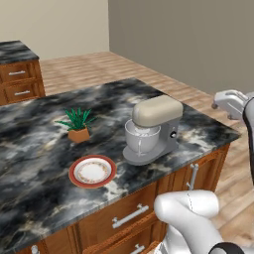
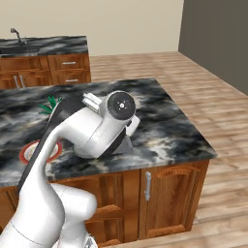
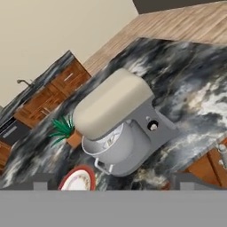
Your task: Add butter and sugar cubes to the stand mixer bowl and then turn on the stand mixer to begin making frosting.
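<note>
The stand mixer [image 1: 158, 119] stands near the front edge of the dark marble island, its beige head down over the stand mixer bowl [image 1: 140, 140]. In the hand view the mixer [image 3: 113, 102] and its silvery bowl [image 3: 116, 148] lie ahead, with a dark knob [image 3: 153, 126] on the grey column. My gripper [image 3: 113, 181] hovers above and to the right of the mixer, open, its two tips wide apart with nothing between them. The butter and the sugar cubes cannot be made out in any view.
A round red-rimmed plate [image 1: 93, 171] lies left of the mixer, and behind it stands a small potted plant [image 1: 77, 125]. My own arm [image 2: 92, 128] covers most of the mixer in the right base view. Wooden drawers [image 1: 130, 217] run below the counter's front edge.
</note>
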